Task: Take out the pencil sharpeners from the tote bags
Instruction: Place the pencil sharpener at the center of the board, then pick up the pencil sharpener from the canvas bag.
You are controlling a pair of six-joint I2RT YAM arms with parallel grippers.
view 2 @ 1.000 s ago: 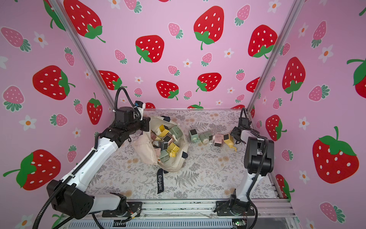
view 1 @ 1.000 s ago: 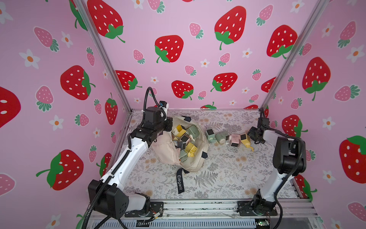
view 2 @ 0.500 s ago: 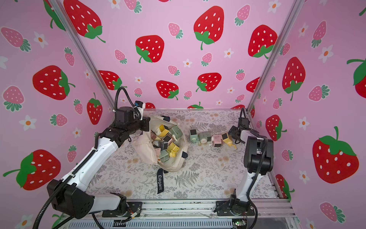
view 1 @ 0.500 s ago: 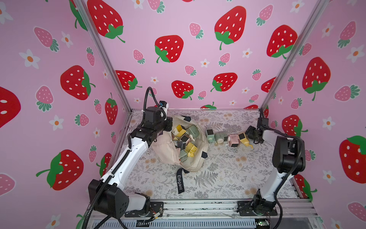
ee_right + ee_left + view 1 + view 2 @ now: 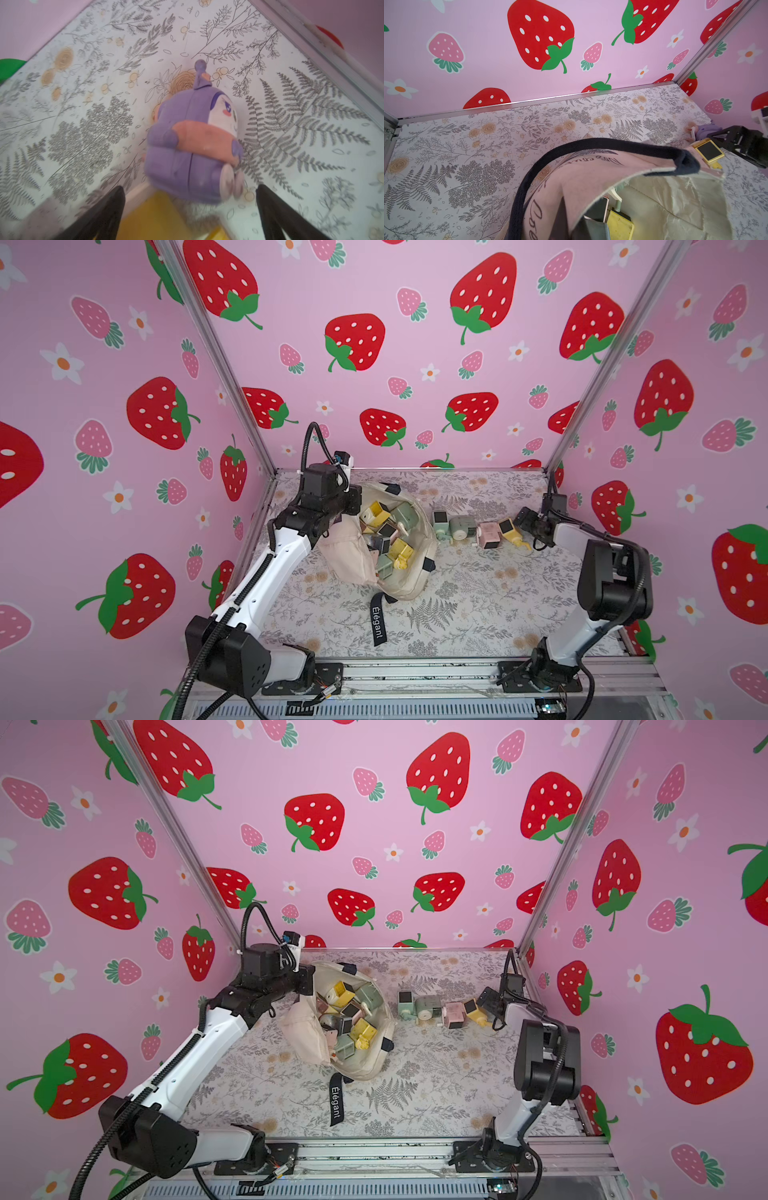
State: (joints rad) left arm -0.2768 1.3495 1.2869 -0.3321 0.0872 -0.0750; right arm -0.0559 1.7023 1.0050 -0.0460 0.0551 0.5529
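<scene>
The cream tote bag (image 5: 415,585) (image 5: 376,1067) lies open on the table with several pencil sharpeners (image 5: 386,539) (image 5: 349,1019) inside. My left gripper (image 5: 356,501) (image 5: 577,226) is shut on the bag's far rim and holds the mouth open. A row of sharpeners lies right of the bag: two green ones (image 5: 440,522), a pink one (image 5: 488,533) and a yellow one (image 5: 509,529) (image 5: 709,150). My right gripper (image 5: 524,522) (image 5: 190,207) stands open at the yellow end. A purple sharpener (image 5: 187,149) (image 5: 706,131) lies on the table just beyond its fingertips, free of them.
The bag's black "Elegant" strap (image 5: 378,624) trails toward the front edge. A navy handle (image 5: 571,149) loops over the bag's outer side. The pink back wall and right wall stand close behind the sharpener row. The floral table (image 5: 478,605) stretches in front of the bag.
My right gripper's fingers have spread wider beside the yellow sharpener. The left arm and the bag have not moved.
</scene>
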